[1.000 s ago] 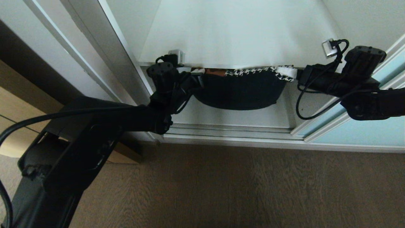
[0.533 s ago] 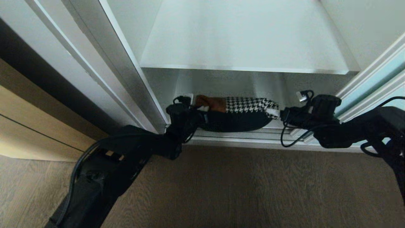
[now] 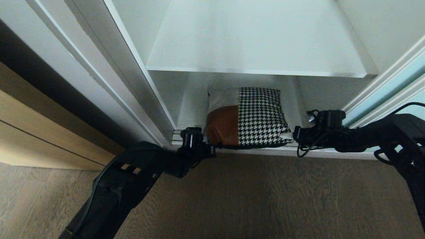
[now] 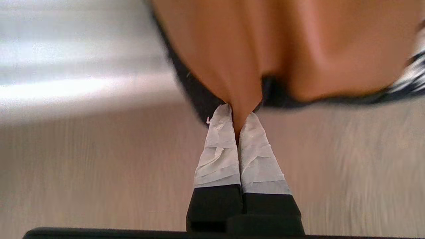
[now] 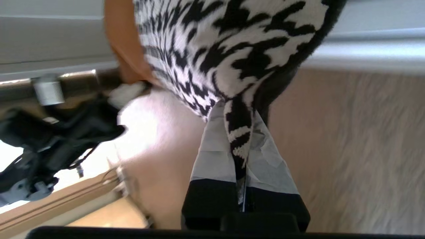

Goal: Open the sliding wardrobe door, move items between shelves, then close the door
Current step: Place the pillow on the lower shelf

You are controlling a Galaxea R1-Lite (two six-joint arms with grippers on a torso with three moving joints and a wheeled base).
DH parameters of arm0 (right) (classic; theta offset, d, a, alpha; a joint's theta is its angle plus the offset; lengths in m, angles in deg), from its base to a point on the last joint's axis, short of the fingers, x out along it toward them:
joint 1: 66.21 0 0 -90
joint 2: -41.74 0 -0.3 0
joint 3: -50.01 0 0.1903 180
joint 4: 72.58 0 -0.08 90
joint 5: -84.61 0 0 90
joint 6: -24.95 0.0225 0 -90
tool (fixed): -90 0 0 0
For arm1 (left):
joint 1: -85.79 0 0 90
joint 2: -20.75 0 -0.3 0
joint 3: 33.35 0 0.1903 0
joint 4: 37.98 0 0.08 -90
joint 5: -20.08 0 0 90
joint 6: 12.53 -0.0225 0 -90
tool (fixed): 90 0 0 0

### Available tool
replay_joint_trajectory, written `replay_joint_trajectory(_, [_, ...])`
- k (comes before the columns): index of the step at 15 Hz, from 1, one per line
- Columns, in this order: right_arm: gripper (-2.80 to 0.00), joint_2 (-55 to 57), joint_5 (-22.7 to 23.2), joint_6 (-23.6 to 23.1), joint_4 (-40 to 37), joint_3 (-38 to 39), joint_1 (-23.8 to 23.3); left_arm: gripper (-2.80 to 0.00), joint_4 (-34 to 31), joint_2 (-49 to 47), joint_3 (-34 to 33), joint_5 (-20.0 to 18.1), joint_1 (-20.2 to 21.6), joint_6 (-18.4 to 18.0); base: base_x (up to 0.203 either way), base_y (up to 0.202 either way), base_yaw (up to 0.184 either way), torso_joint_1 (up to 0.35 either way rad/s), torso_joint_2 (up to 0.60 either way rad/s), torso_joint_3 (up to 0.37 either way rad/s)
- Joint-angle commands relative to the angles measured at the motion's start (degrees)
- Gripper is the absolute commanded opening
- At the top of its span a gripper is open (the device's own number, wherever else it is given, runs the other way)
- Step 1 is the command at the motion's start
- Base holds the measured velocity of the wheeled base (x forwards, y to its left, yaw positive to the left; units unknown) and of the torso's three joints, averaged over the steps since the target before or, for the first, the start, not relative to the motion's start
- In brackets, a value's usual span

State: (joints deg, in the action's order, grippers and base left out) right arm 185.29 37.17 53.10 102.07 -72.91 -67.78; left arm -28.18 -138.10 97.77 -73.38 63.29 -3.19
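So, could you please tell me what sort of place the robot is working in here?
Probably a bedroom or dressing area at a built-in wardrobe: plain white laminate shelves, a frosted pale aqua sliding glass door, brown wood-grain flooring, and a rust-brown and houndstooth cushion.

Dark brown wood-grain flooring [image 3: 252, 199] fills the near part of the head view, running up to a pale metal floor track [image 3: 328, 153]. At the left edge stands a tan wooden panel [image 3: 30, 132] crossed by a thin dark seam, with a deep shadowed gap beside it.
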Motion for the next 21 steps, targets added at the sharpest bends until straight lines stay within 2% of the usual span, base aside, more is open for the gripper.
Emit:
replay_joint_trajectory(1, [-2.80,0.0,0.2,0.3,-5.3,-3.6,0.8,-2.80,-12.8,3.0,2.6,2.0,0.3,1.7,0.000,0.000,0.000,0.000,0.00,0.000])
replay_joint_trajectory(3, [-2.80,1.7,-0.1,0.3,-10.7,-6.7,1.0,-2.80,-14.4,3.9,2.7,3.5,0.8,2.8,0.000,0.000,0.000,0.000,0.00,0.000])
replay_joint_trajectory(5, [-2.80,3.9,-3.4,0.1,-15.3,-10.7,1.4,-2.80,-14.5,3.9,2.9,3.5,1.5,2.8,0.000,0.000,0.000,0.000,0.00,0.000])
replay_joint_trajectory(6, [-2.80,4.5,-4.8,-0.2,-16.0,-11.0,1.9,-2.80,-14.1,4.1,3.0,3.5,1.7,2.9,0.000,0.000,0.000,0.000,0.00,0.000])
replay_joint_trajectory(10, [-2.80,5.9,-5.0,-1.2,-16.1,-10.8,2.7,-2.80,-10.7,2.5,3.2,3.8,1.7,2.7,0.000,0.000,0.000,0.000,0.00,0.000])
replay_joint_trajectory(14, [-2.80,5.7,-6.1,-2.2,-16.0,-9.6,3.1,-2.80,-10.1,0.5,3.0,5.4,2.5,1.2,0.000,0.000,0.000,0.000,0.00,0.000])
replay_joint_trajectory(15, [-2.80,5.5,-6.5,-3.1,-16.0,-9.1,3.1,-2.80,-7.9,-0.8,2.9,5.4,2.8,-0.1,0.000,0.000,0.000,0.000,0.00,0.000])
replay_joint_trajectory(17, [-2.80,5.3,-6.6,-4.3,-15.9,-8.6,3.0,-2.80,2.5,-3.2,2.7,5.6,3.0,-2.7,0.000,0.000,0.000,0.000,0.00,0.000])
replay_joint_trajectory(18, [-2.80,5.5,-6.7,-4.4,-15.9,-8.6,3.1,-2.80,4.0,-3.9,2.6,6.3,3.0,-3.8,0.000,0.000,0.000,0.000,0.00,0.000])
replay_joint_trajectory(21, [-2.80,5.7,-6.7,-4.4,-15.9,-8.6,3.1,-2.80,-3.7,-3.1,2.8,6.6,3.0,-4.1,0.000,0.000,0.000,0.000,0.00,0.000])
